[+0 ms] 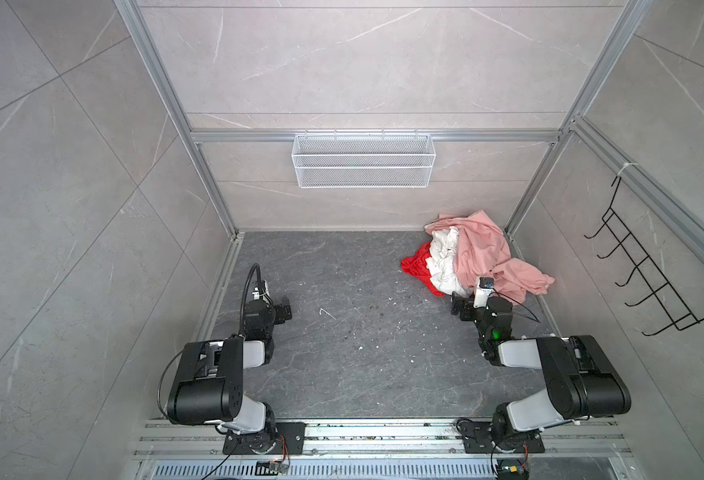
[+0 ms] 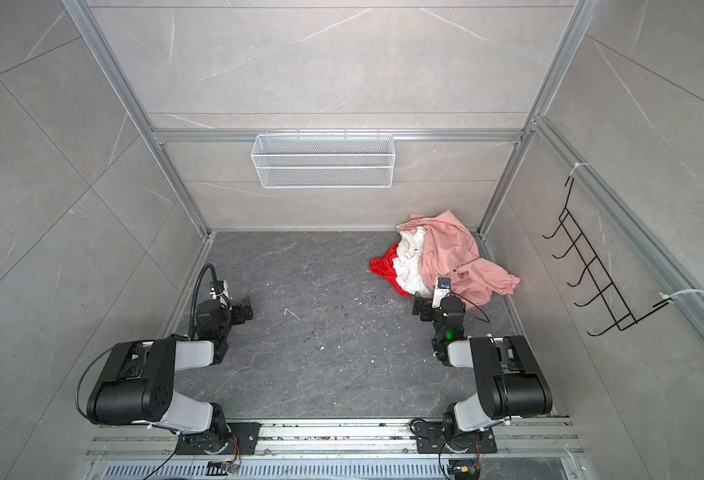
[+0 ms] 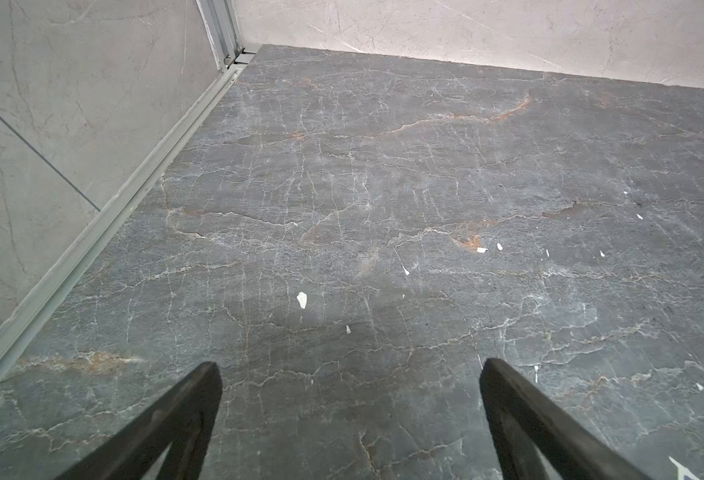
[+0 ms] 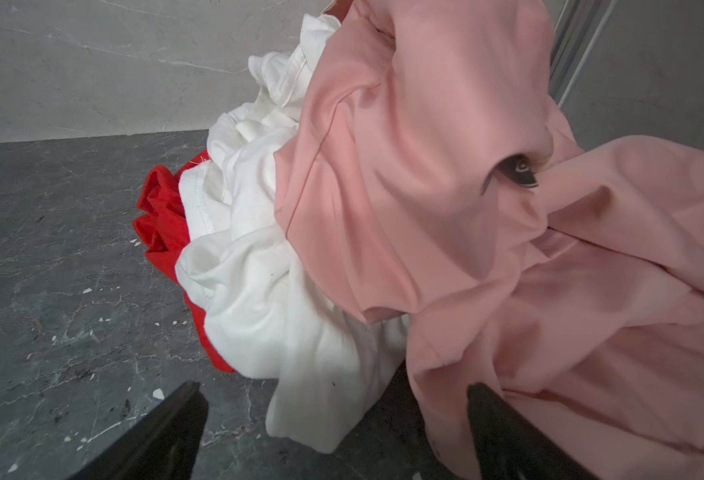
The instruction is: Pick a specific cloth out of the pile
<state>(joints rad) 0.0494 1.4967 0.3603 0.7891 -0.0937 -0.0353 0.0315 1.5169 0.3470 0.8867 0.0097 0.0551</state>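
Peeking from under the white cloth, the red cloth lies near the right gripper, its jaws apart.

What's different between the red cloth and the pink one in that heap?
The red cloth is bright and vivid; the pink cloth is pale. The red cloth shows only a small bunch, while the pink cloth spreads far wider. The red cloth peeks out from under the white cloth; the pink cloth drapes over it. Both lie crumpled.

Red cloth crumpled, partly under white cloth, at left edge of pile in far right corner.
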